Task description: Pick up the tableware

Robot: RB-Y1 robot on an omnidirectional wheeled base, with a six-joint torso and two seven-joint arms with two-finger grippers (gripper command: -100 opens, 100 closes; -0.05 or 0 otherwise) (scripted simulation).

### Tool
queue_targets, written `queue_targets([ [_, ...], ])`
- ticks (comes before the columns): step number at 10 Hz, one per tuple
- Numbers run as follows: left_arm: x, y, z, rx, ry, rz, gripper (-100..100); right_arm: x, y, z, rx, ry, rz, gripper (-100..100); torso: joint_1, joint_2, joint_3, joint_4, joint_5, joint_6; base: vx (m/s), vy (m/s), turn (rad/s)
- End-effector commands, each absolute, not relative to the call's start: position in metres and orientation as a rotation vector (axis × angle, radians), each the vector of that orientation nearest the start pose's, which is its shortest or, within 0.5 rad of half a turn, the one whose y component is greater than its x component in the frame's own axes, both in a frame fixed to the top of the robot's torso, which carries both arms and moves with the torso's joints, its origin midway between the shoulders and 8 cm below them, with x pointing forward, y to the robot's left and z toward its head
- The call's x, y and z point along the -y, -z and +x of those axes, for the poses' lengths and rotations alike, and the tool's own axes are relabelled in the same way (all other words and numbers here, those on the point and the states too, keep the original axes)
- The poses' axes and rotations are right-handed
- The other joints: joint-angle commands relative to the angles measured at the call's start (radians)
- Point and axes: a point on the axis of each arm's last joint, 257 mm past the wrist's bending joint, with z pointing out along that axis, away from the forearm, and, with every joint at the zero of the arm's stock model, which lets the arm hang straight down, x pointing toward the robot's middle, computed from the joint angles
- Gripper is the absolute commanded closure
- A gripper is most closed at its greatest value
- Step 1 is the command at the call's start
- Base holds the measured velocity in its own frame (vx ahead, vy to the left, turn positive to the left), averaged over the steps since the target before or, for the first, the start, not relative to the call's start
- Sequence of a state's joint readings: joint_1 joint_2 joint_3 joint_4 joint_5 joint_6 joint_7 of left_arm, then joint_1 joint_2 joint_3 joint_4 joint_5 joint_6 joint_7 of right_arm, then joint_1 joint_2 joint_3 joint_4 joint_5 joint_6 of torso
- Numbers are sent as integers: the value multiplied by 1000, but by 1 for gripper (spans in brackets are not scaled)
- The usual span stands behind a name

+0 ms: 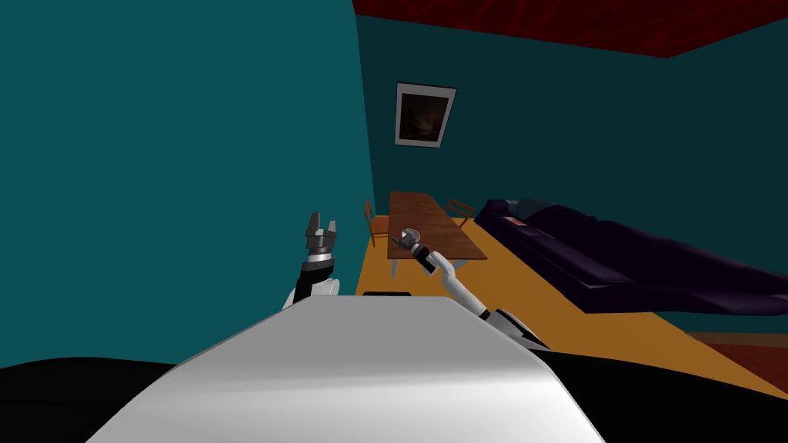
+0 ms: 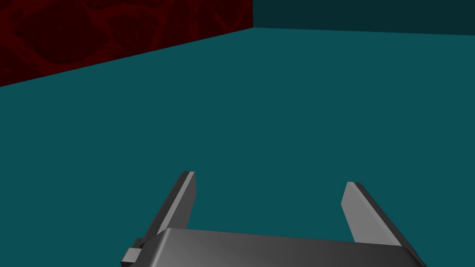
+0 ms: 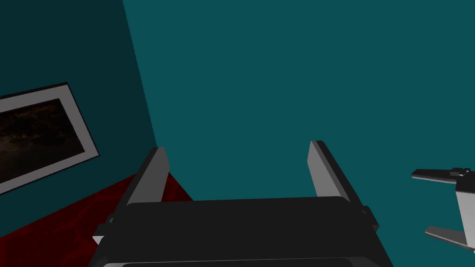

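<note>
Teal walls enclose an orange floor; mid-frame in the head view stands a long brown wooden worktop (image 1: 435,219), with a dark sofa (image 1: 616,261) to its right. The tableware presumably lies there, too small to make out. It is probably rigid, light, slippery, perhaps breakable: grip a rim or handle. The left tool (image 1: 323,222) and right tool (image 1: 408,235) are raised, fingers apart.

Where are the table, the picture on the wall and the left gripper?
table (image 1: 428,216), head view, bare brown top
picture (image 1: 422,114), head view, its dark middle
left gripper (image 1: 323,222), head view, between its fingertips
</note>
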State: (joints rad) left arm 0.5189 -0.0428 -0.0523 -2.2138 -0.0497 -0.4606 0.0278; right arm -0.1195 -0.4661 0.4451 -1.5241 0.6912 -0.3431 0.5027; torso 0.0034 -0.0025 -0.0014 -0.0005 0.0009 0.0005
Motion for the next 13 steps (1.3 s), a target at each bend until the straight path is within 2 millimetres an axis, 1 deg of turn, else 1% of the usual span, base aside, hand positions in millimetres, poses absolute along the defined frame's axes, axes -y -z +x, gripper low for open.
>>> queue_targets([
  [1, -265, 20, 363, -684, 1314, -774, 0, 79, 244, 488, -1475, -446, -706, -100, 0, 0, 0, 0, 0, 0, 24, 45, 19],
  [3, -265, 20, 363, -684, 1314, -774, 0, 98, 270, 491, -1501, -346, -823, -100, -1, 0, 0, 0, 0, 0, 28, 56, 45],
  [4, -265, 20, 363, -684, 1314, -774, 0, 98, 271, 491, -1498, -335, -838, -100, -1, 0, 0, 0, 0, 0, 23, 36, 13],
  [6, -265, 20, 363, -684, 1314, -774, 0, 122, 296, 494, -1522, -231, -958, -100, -2, 1, 0, 0, -1, 0, 19, 24, 68],
  [7, -265, 20, 363, -684, 1314, -774, 0, 122, 298, 494, -1518, -221, -972, -100, -3, 1, 0, 0, -1, 0, 17, 16, 23],
  [8, -265, 20, 363, -684, 1314, -774, 0, 135, 310, 495, -1529, -167, -1032, -100, -3, 1, 1, 0, -1, 0, 15, 17, 57],
  [9, -265, 20, 363, -684, 1314, -774, 0, 136, 311, 495, -1527, -163, -1038, -100, -3, 1, 1, 0, -1, 0, 11, 10, 33],
  [11, -265, 20, 363, -684, 1314, -774, 0, 166, 334, 498, -1547, -55, -1159, -100, -3, 1, 1, 0, -1, 0, 13, 11, 108],
  [12, -265, 20, 363, -684, 1314, -774, 0, 167, 335, 498, -1544, -47, -1170, -100, -4, 1, 1, 0, -1, 0, 12, 2, 35],
  [13, -265, 20, 363, -684, 1314, -774, 0, 184, 347, 499, -1551, 10, -1235, -100, -4, 1, 1, 0, -1, 0, 10, 0, 78],
])
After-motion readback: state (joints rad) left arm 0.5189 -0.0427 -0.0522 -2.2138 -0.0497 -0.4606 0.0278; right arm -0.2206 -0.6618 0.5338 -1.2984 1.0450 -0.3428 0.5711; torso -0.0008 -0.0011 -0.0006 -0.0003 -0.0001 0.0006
